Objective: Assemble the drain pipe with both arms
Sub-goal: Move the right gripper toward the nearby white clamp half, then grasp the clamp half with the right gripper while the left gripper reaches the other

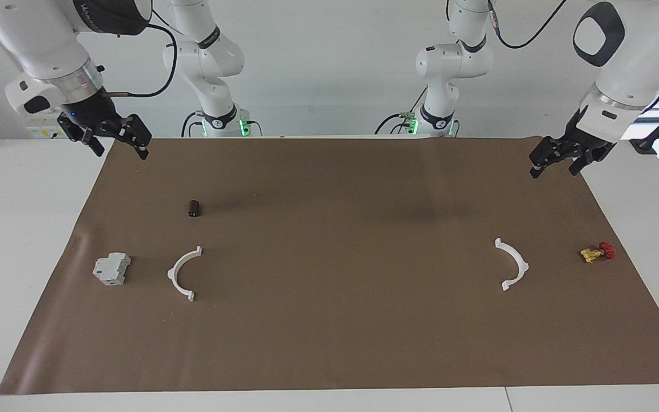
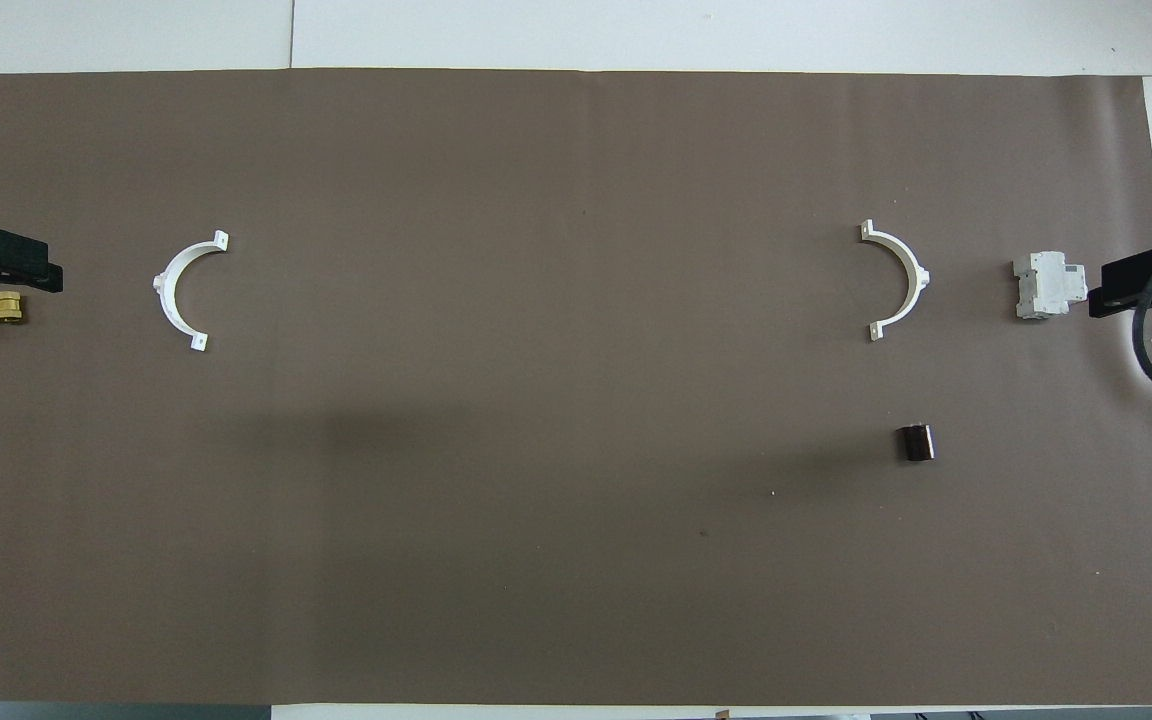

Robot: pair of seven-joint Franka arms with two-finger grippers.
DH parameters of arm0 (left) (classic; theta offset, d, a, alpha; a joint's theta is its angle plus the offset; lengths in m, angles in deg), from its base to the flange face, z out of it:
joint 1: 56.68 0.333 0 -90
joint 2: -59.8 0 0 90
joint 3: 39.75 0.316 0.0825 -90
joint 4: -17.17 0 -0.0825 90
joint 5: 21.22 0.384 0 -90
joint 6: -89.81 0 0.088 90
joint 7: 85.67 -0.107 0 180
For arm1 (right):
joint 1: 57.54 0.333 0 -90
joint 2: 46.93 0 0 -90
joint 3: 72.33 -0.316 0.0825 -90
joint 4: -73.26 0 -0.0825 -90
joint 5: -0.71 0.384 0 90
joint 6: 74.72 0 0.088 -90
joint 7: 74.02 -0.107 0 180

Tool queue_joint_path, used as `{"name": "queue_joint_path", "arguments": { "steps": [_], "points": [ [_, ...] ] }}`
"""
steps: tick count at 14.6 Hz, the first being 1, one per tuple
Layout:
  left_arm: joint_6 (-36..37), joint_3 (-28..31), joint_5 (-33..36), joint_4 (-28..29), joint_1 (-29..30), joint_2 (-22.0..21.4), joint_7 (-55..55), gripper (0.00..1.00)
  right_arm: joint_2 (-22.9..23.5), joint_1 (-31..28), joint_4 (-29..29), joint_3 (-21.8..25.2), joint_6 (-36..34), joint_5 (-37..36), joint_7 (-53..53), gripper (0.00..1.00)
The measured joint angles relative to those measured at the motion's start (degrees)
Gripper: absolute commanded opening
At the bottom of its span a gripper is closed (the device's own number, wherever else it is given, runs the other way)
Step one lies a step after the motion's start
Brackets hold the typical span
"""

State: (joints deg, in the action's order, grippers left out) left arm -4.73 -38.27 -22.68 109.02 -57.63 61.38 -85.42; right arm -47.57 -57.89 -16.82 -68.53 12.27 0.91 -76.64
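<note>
The drain pipe lies in two white arcs, one (image 1: 182, 273) toward the right arm's end, one (image 1: 513, 264) toward the left arm's. Right gripper (image 1: 116, 142) and left gripper (image 1: 555, 161) hover spread wide, empty, over the mat's two ends.

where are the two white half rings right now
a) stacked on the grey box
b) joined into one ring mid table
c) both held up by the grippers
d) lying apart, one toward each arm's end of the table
d: one half ring lies beside the grey box toward the right arm's end, the other half ring beside the yellow-and-red valve toward the left arm's end.
</note>
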Motion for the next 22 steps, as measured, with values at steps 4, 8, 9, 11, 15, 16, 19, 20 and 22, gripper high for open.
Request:
{"name": "queue_joint_path", "arguments": {
  "steps": [4,8,9,11,15,16,19,20,22],
  "points": [
    [0.0,0.0,0.0,0.0,0.0,0.0,0.0,1.00,-0.1,0.7,-2.3,-0.7,5.8,0.8,4.2,1.00],
    [0.0,0.0,0.0,0.0,0.0,0.0,0.0,1.00,2.2,2.5,-10.5,-1.0,19.8,0.8,4.3,1.00],
    [0.0,0.0,0.0,0.0,0.0,0.0,0.0,1.00,4.1,2.5,-11.7,-1.0,23.3,0.8,4.3,1.00],
    [0.0,0.0,0.0,0.0,0.0,0.0,0.0,1.00,8.8,2.5,-13.2,-1.0,30.8,0.8,4.3,1.00],
    [-0.4,0.0,0.0,0.1,0.0,0.0,0.0,1.00,16.4,2.4,-16.0,-1.0,42.2,0.9,4.4,1.00],
    [-0.9,0.0,0.0,0.3,0.0,0.0,0.0,1.00,17.8,2.2,-16.2,-1.0,43.1,1.6,5.3,1.00],
    [-4.7,0.0,0.0,2.3,0.0,0.0,0.0,1.00,22.5,0.1,-16.1,-0.7,46.9,8.6,14.0,0.98],
    [-6.7,0.0,0.0,3.4,0.0,0.0,0.0,1.00,23.6,-0.6,-15.9,-0.7,47.4,9.4,15.4,0.95],
    [-11.1,0.0,0.0,6.4,0.5,0.2,0.0,1.00,24.5,-1.0,-15.6,-0.7,47.5,9.9,16.2,0.91]
  ]
}}
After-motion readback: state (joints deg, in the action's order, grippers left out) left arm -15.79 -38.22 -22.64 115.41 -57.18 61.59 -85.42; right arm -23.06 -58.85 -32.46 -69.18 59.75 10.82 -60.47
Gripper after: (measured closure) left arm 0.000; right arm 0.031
